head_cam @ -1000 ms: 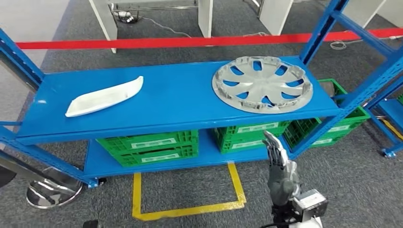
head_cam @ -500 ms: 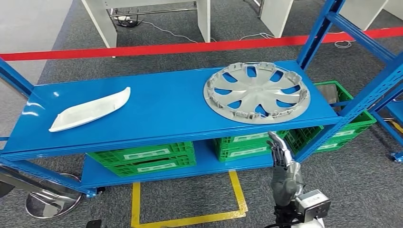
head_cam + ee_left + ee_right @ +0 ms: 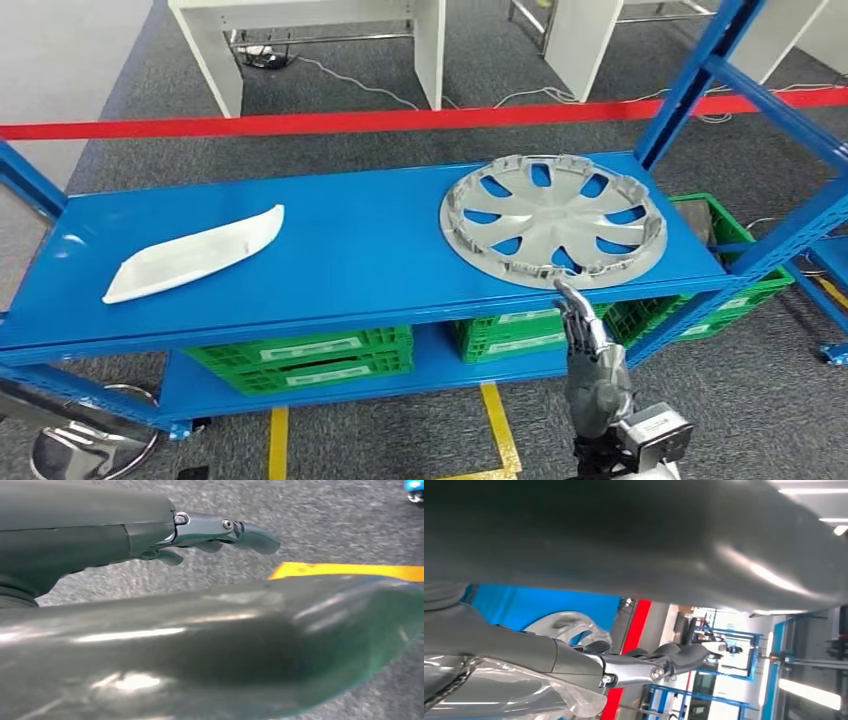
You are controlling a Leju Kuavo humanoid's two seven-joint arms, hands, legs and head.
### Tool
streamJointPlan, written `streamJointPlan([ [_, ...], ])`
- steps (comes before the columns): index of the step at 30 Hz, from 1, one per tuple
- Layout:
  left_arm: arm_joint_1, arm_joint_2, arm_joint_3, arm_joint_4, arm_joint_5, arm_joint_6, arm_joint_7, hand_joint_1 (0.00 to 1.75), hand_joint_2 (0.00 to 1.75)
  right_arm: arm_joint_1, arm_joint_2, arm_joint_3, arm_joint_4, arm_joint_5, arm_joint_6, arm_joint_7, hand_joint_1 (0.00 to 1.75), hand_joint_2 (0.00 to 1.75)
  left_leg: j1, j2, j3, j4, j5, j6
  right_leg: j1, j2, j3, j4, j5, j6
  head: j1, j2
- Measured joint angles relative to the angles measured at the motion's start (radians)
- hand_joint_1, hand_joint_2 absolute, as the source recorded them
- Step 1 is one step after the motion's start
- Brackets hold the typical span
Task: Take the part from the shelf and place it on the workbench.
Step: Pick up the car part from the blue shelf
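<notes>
A silver wheel cover (image 3: 555,221) lies flat on the right end of the blue shelf (image 3: 350,250). A long white curved part (image 3: 195,254) lies on the shelf's left side. My right hand (image 3: 588,355) is raised in front of the shelf edge, just below the wheel cover's near rim, fingers stretched out and holding nothing. In the right wrist view my right hand (image 3: 644,662) reaches toward the wheel cover (image 3: 561,625). My left hand (image 3: 210,532) hangs over the grey floor with its fingers extended and nothing in them.
Green crates (image 3: 300,350) sit on the lower shelf, and more green crates (image 3: 720,285) stand at the right. Blue uprights (image 3: 690,90) frame the shelf's right end. A red barrier tape (image 3: 300,123) runs behind. Yellow floor marking (image 3: 498,425) lies below.
The camera has moved, so the shelf sits lower and nearer in the picture. My right hand has risen closer to the wheel cover's near rim.
</notes>
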Motion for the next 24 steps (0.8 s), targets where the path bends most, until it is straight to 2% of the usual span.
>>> streamJointPlan([
  [2,-0.003,0.0,0.0,0.0,-0.001,-0.001,0.005,0.0,0.0,-0.006,0.0,0.002,0.001,0.001,0.007,0.001,0.0,0.0,0.0,0.0,0.005,0.001,-0.008,0.002,-0.001,0.0,-0.074,0.108,-0.049,0.006,0.004,0.0],
  [3,-0.002,0.0,0.0,0.0,-0.003,-0.001,0.008,0.0,0.0,-0.008,0.0,0.003,0.002,0.002,0.01,0.002,0.0,0.0,0.0,0.0,0.007,0.002,-0.013,0.002,-0.002,0.0,-0.11,0.148,-0.058,0.009,0.004,0.0],
  [4,-0.001,0.0,0.0,0.0,-0.004,-0.002,0.01,0.0,0.0,-0.011,0.0,0.005,0.003,0.004,0.014,0.003,0.0,0.0,0.0,0.0,0.012,0.002,-0.018,0.0,-0.003,0.0,-0.133,0.159,-0.047,0.011,0.004,0.0],
  [5,0.0,0.0,0.0,0.0,-0.007,-0.002,0.012,0.0,0.0,-0.014,0.0,0.007,0.004,0.005,0.017,0.004,0.0,0.0,0.001,0.0,0.02,0.002,-0.024,-0.001,-0.004,-0.001,-0.138,0.135,-0.014,0.013,0.004,0.0],
  [7,0.001,-0.001,0.0,0.0,-0.013,-0.004,0.013,0.0,0.0,-0.024,0.0,0.011,0.005,0.009,0.025,0.009,0.0,0.0,0.001,-0.002,0.038,0.001,-0.037,-0.007,-0.006,-0.001,-0.11,0.024,0.078,0.01,0.004,0.0],
  [8,-0.001,-0.001,0.0,0.0,-0.016,-0.004,0.013,0.0,0.0,-0.032,0.0,0.014,0.007,0.012,0.029,0.012,0.0,0.0,0.001,-0.002,0.045,0.002,-0.043,-0.011,-0.005,-0.002,-0.096,-0.026,0.098,0.006,0.003,0.0],
  [9,-0.002,-0.001,0.0,0.0,-0.02,-0.005,0.013,0.0,0.0,-0.039,0.0,0.016,0.009,0.014,0.032,0.015,0.0,0.0,0.001,-0.002,0.047,0.002,-0.048,-0.017,-0.003,-0.003,-0.085,-0.056,0.109,-0.002,0.003,0.0],
  [11,-0.004,-0.002,0.0,0.0,-0.026,-0.006,0.012,0.0,0.0,-0.051,0.0,0.022,0.012,0.023,0.039,0.02,0.0,0.0,0.0,-0.002,0.051,0.005,-0.052,-0.028,0.001,-0.005,-0.078,-0.07,0.103,-0.019,0.001,0.0],
  [13,-0.005,-0.004,-0.001,0.0,-0.033,-0.01,0.011,0.0,0.0,-0.068,0.0,0.03,0.016,0.039,0.047,0.029,0.0,0.0,0.0,0.0,0.054,0.012,-0.059,-0.039,-0.004,-0.005,-0.067,-0.076,0.115,-0.032,0.0,0.0],
  [14,-0.007,-0.004,-0.003,0.0,-0.039,-0.012,0.01,0.0,0.0,-0.084,0.0,0.036,0.02,0.05,0.05,0.036,0.0,0.0,0.001,0.0,0.045,0.032,-0.07,-0.045,-0.007,-0.005,-0.06,-0.08,0.117,-0.036,-0.002,0.0],
  [16,-0.013,-0.006,-0.009,0.0,-0.05,-0.018,0.011,0.0,0.0,-0.124,-0.001,0.052,0.034,0.08,0.057,0.052,0.0,0.0,0.006,0.001,-0.008,0.129,-0.112,-0.057,-0.01,-0.005,-0.053,-0.084,0.116,-0.041,-0.005,0.0],
  [18,-0.018,-0.008,-0.018,0.0,-0.063,-0.022,0.016,0.0,0.0,-0.169,-0.003,0.071,0.058,0.109,0.061,0.07,0.0,0.87,0.012,0.002,-0.085,0.251,-0.153,-0.064,-0.01,-0.004,-0.05,-0.085,0.112,-0.045,-0.006,0.0],
  [19,-0.019,-0.01,-0.022,0.0,-0.068,-0.024,0.019,0.0,0.0,-0.188,-0.004,0.081,0.071,0.122,0.061,0.078,0.0,1.31,0.013,0.002,-0.109,0.278,-0.152,-0.065,-0.01,-0.004,-0.048,-0.085,0.11,-0.046,-0.006,0.0],
  [20,-0.019,-0.011,-0.026,0.0,-0.073,-0.026,0.022,0.0,0.0,-0.204,-0.005,0.09,0.084,0.135,0.058,0.085,0.0,1.75,0.014,0.002,-0.115,0.268,-0.129,-0.066,-0.01,-0.004,-0.044,-0.085,0.107,-0.045,-0.006,0.0],
  [22,-0.021,-0.013,-0.035,0.0,-0.082,-0.028,0.027,0.0,0.0,-0.239,-0.007,0.11,0.11,0.176,0.038,0.105,0.0,1.75,0.015,0.003,-0.083,0.157,-0.04,-0.063,-0.011,-0.004,-0.035,-0.085,0.102,-0.042,-0.006,0.0],
  [23,-0.024,-0.014,-0.04,0.0,-0.087,-0.029,0.03,0.0,0.0,-0.26,-0.008,0.121,0.128,0.206,0.02,0.12,0.0,1.75,0.014,0.005,-0.063,0.094,-0.009,-0.06,-0.009,-0.003,-0.031,-0.084,0.099,-0.039,-0.007,0.0],
  [24,-0.027,-0.016,-0.045,0.0,-0.092,-0.03,0.032,0.0,0.0,-0.282,-0.01,0.133,0.149,0.238,-0.001,0.134,0.0,1.75,0.012,0.006,-0.048,0.048,0.006,-0.056,-0.008,-0.003,-0.031,-0.084,0.097,-0.035,-0.007,0.0],
])
